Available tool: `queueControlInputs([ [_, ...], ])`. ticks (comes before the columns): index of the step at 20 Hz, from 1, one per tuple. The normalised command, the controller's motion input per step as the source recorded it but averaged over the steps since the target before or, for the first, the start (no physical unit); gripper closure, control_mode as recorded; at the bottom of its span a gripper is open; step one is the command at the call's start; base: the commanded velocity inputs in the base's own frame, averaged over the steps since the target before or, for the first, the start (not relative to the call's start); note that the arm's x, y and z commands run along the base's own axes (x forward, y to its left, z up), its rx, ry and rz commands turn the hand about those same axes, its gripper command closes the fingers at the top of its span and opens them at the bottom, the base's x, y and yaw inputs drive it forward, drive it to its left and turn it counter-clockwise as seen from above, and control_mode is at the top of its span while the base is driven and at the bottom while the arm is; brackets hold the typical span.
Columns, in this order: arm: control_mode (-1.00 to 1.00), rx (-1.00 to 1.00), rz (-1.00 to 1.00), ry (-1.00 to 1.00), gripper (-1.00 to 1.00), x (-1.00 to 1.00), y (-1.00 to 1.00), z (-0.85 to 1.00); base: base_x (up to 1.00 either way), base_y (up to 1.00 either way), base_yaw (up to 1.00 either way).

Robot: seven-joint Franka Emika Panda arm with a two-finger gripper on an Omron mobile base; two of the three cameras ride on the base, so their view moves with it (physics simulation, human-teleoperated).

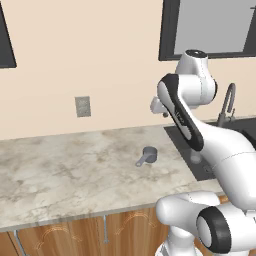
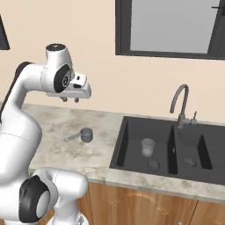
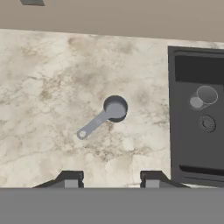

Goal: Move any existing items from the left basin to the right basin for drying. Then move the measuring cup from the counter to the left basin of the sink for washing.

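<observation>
- Nearest the hand camera we see our own two fingers (image 3: pixel 73 178) rising at 6 o'clock, set partly apart with bare bench (image 3: pixel 39 87) showing in the gap; they have hold of nothing.
- From the right base view the gripper (image 2: pixel 70 99) hangs high above the bench, well apart from everything on it.
- Our measuring cup (image 3: pixel 114 109) lies on the marbled top near the middle of the hand view, bowl upright, its short handle running out toward 7 o'clock and ending in a small ring.
- From the left base camera the same measuring cup (image 1: pixel 148 155) sits just left of the sink (image 1: pixel 186 145).
- At 3 o'clock in the hand view the left basin (image 3: pixel 197 144) holds a pale grey cup (image 3: pixel 205 95), standing upright near the drain; the right base view shows that vessel (image 2: pixel 147 147) clearly inside the left hollow, with the right basin (image 2: pixel 200 149) beyond the divider.
- We judge that the pale cup has not yet been shifted across, so that step comes first.
- We expect both pieces to be light and rigid, with smooth walls that may slip.
- For the pale cup we would pinch across one wall at the rim; for the measuring cup, across the bowl or at the handle's root, since the handle tip would let it swing.
</observation>
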Motion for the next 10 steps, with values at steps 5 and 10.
queueControlInputs([
  [5,-1.0,0.0,0.0,0.0,-1.0,-0.01,0.0,0.0,0.0,0.0,0.0],
  [10,-1.0,0.02,-0.02,-0.01,-1.0,-0.08,-0.28,0.0,0.0,0.0,0.0],
])
